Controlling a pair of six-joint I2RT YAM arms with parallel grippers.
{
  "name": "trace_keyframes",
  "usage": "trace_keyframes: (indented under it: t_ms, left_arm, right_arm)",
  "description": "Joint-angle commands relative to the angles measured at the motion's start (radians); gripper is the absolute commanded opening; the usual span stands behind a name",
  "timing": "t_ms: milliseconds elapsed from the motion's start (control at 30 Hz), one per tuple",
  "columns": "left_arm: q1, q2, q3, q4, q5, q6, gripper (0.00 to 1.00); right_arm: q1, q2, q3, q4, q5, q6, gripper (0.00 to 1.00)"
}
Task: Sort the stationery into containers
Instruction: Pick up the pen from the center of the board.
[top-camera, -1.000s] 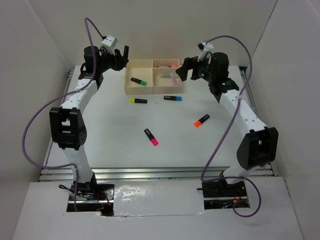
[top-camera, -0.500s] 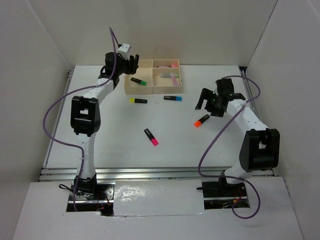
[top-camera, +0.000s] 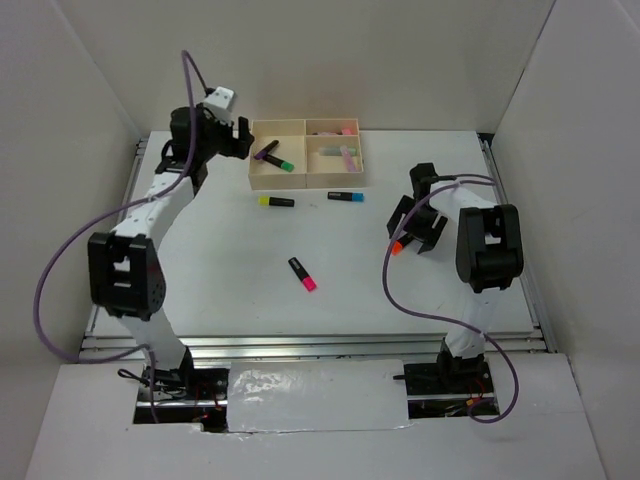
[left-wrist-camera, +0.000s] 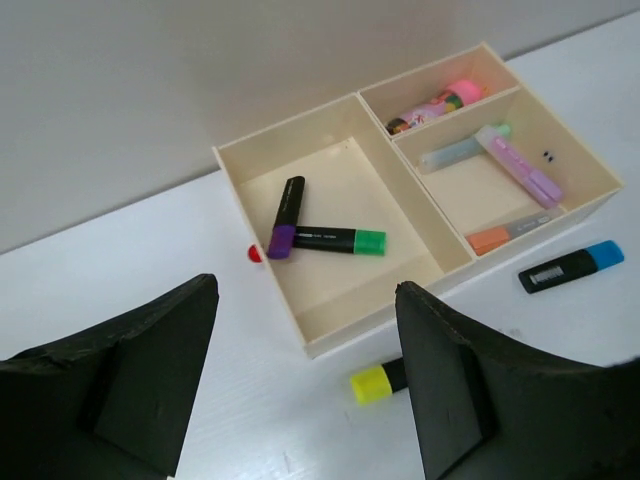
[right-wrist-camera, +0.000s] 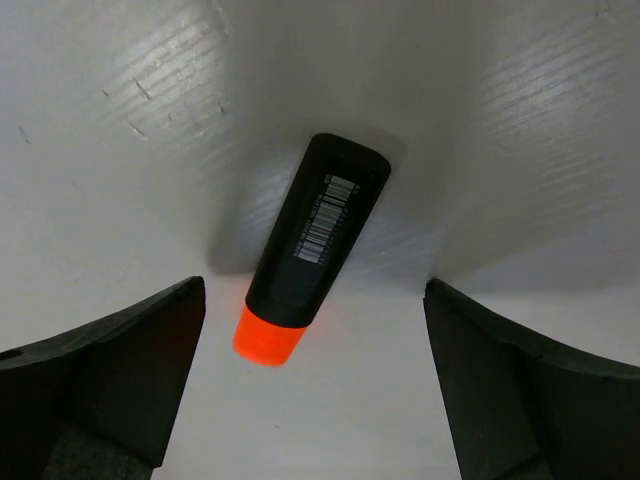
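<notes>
The right claw (right-wrist-camera: 315, 400) is spread wide, straddling an orange-tipped marker (right-wrist-camera: 310, 240) that lies flat on the desk (right-wrist-camera: 120, 150), clear of both fingers. The left claw (left-wrist-camera: 300, 390) is spread too, gripping nothing, near the beige tray (left-wrist-camera: 330, 335), whose large section holds a purple-tipped marker (left-wrist-camera: 285, 217) touching a green-tipped marker (left-wrist-camera: 335, 240). A yellow-tipped marker (left-wrist-camera: 380, 378) and a blue-tipped marker (left-wrist-camera: 570, 268) lie just beside the tray.
</notes>
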Motion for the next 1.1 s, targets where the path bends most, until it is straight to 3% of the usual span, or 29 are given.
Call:
trace_keyframes:
  t_ms: [0,133,167,367,400,467,500,533,567,633,733,833,900,967,1067]
  left_arm:
    - [0.039,-0.229,-0.063,0.000,0.036,0.022,0.84]
    - [0.097,-0.406,-0.150,-0.111,0.040,0.007,0.84]
    - [0.132,-0.481,-0.167,-0.210,0.058,0.007,0.84]
    - [0.212,-0.826,-0.300,-0.413,0.092,0.188,0.87]
    - [0.220,-0.856,-0.317,-0.472,0.092,0.212,0.88]
    - [0.235,-0.902,-0.317,-0.534,0.092,0.255,0.88]
    - [0.238,-0.907,-0.317,-0.577,0.097,0.264,0.88]
    - [0.244,-0.917,-0.319,-0.596,0.108,0.271,0.87]
    - [0.255,-0.917,-0.325,-0.609,0.150,0.275,0.87]
    - [0.257,-0.927,-0.342,-0.648,0.227,0.320,0.86]
    - [0.247,-0.918,-0.418,-0.671,0.374,0.369,0.87]
    - [0.156,-0.812,-0.414,-0.781,0.460,0.476,0.86]
    - [0.111,-0.703,-0.380,-0.841,0.432,0.509,0.86]
    - [-0.004,-0.639,-0.374,-0.823,0.367,0.438,0.87]
    - [-0.102,-0.669,-0.477,-0.632,0.230,0.247,0.93]
  right_arm:
    - [0.025,0.007,0.047,-0.067,0.046,0.045,0.94]
    - [0.036,0.045,0.076,-0.070,0.039,0.054,0.84]
    - [0.040,0.071,0.096,-0.086,0.055,0.051,0.71]
    - [0.042,0.132,0.207,-0.111,0.043,0.024,0.42]
    - [0.044,0.143,0.216,-0.117,0.043,0.019,0.39]
    - [0.047,0.146,0.219,-0.114,0.036,0.014,0.25]
    - [0.044,0.145,0.217,-0.114,0.033,0.011,0.11]
    - [0.041,0.146,0.216,-0.111,0.004,-0.016,0.03]
    - [0.044,0.146,0.217,-0.102,-0.006,-0.040,0.00]
    - [0.048,0.146,0.242,-0.113,-0.003,-0.102,0.00]
    - [0.077,0.018,0.265,-0.053,-0.110,-0.255,0.00]
    - [0.137,-0.093,0.351,0.060,-0.133,-0.386,0.00]
    - [0.180,-0.110,0.473,0.088,-0.127,-0.476,0.00]
    - [0.226,-0.090,0.608,0.126,-0.101,-0.528,0.00]
    - [0.287,-0.036,0.738,0.221,-0.101,-0.568,0.00]
